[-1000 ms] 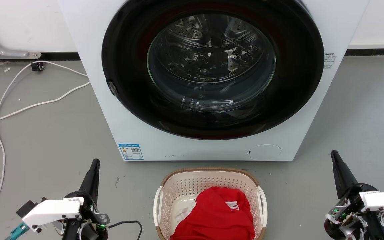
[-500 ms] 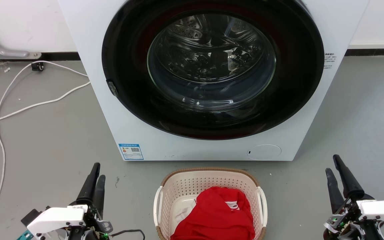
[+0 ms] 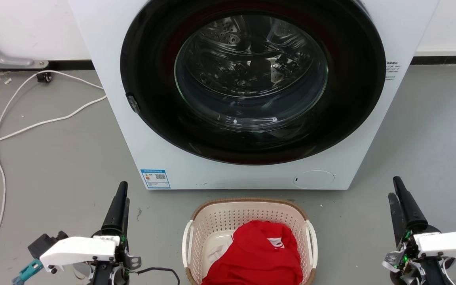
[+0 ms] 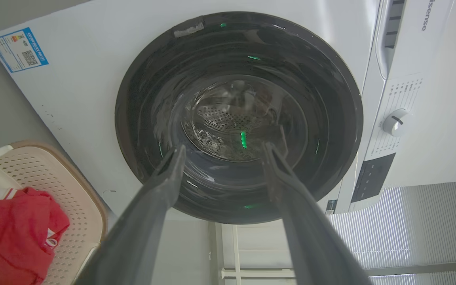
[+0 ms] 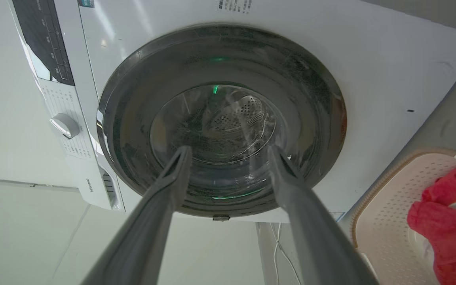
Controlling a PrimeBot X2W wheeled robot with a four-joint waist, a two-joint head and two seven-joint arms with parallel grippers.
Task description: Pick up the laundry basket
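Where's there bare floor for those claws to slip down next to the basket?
Bare grey floor lies between the left gripper and the laundry basket, and between the basket and the right gripper. It is tight behind, where the basket's rim sits close to the washing machine. White cables cross the far-left floor.

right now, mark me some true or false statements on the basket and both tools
1. The laundry basket stands on the floor in front of the washing machine. True.
2. The basket is empty. False: a red garment lies in it.
3. The left tool grips a basket handle. False: it is open and apart from the basket.
4. The right tool is open and holds nothing. True.
5. A white cable lies on the floor left of the machine. True.
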